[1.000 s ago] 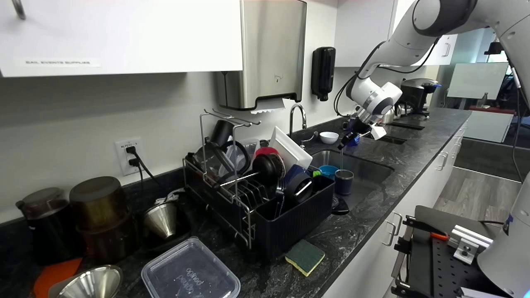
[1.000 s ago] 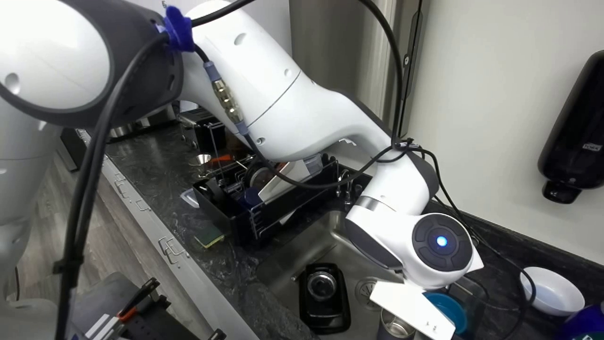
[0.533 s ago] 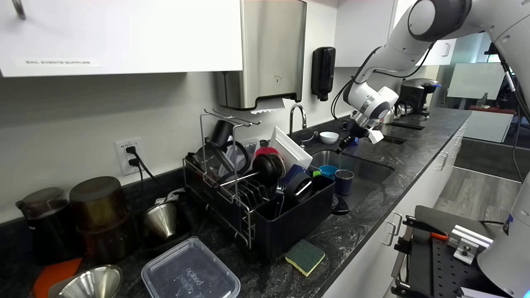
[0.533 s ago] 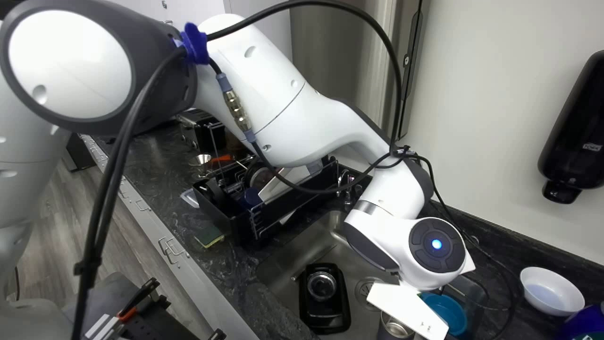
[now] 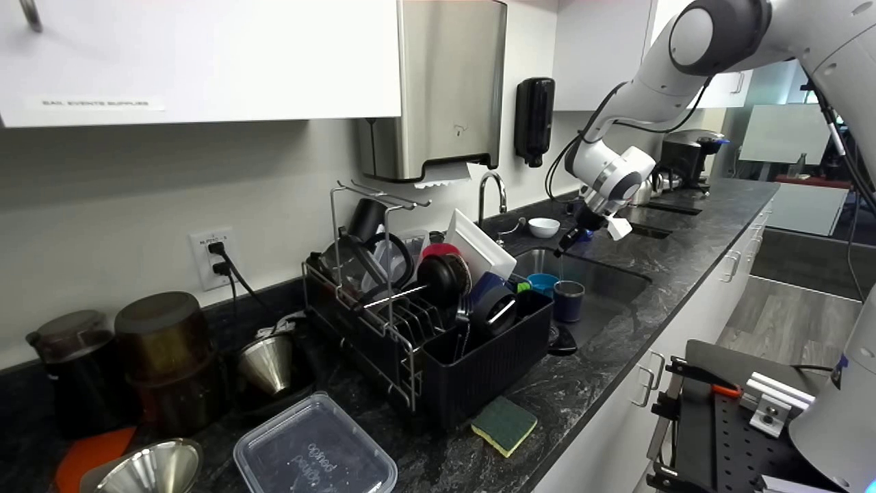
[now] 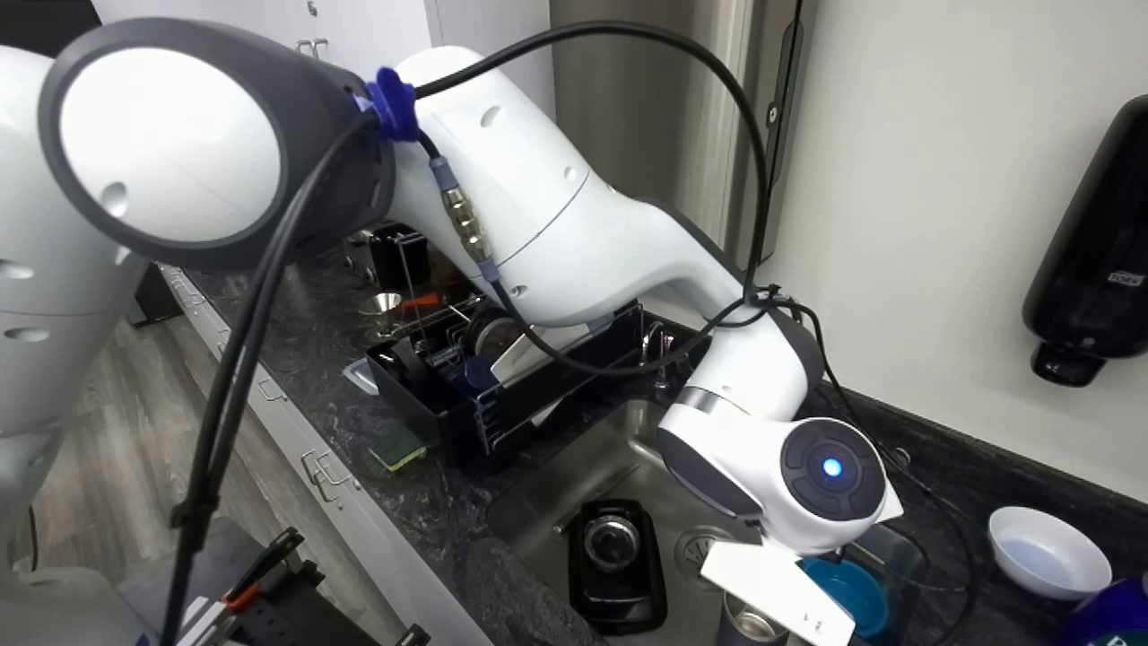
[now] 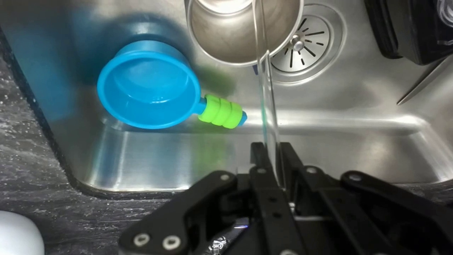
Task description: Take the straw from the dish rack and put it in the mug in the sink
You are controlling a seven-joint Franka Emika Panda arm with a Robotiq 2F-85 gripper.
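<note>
My gripper (image 7: 273, 150) is shut on a clear straw (image 7: 267, 95) in the wrist view. In an exterior view the gripper (image 5: 560, 251) points down over the sink (image 5: 612, 277), with the straw (image 5: 561, 268) hanging from its tips. The dark blue mug (image 5: 569, 302) stands upright in the sink, its steel inside facing up in the wrist view (image 7: 219, 39). The straw's lower part overlaps the mug's opening; how deep its end sits is unclear. The dish rack (image 5: 479, 366) stands beside the sink. In an exterior view the mug (image 6: 750, 624) is partly covered and the fingertips are hidden.
A blue cup (image 7: 148, 88) with a green handle lies beside the mug. A black tray (image 6: 619, 574) holding a round clear item sits in the sink. A white bowl (image 6: 1049, 552) stands on the counter behind. The faucet (image 5: 494, 185) rises at the sink's back.
In an exterior view the gripper has moved slightly left and down, bringing the straw lower toward the mug. The upper arm has also shifted. The mug has not moved.
</note>
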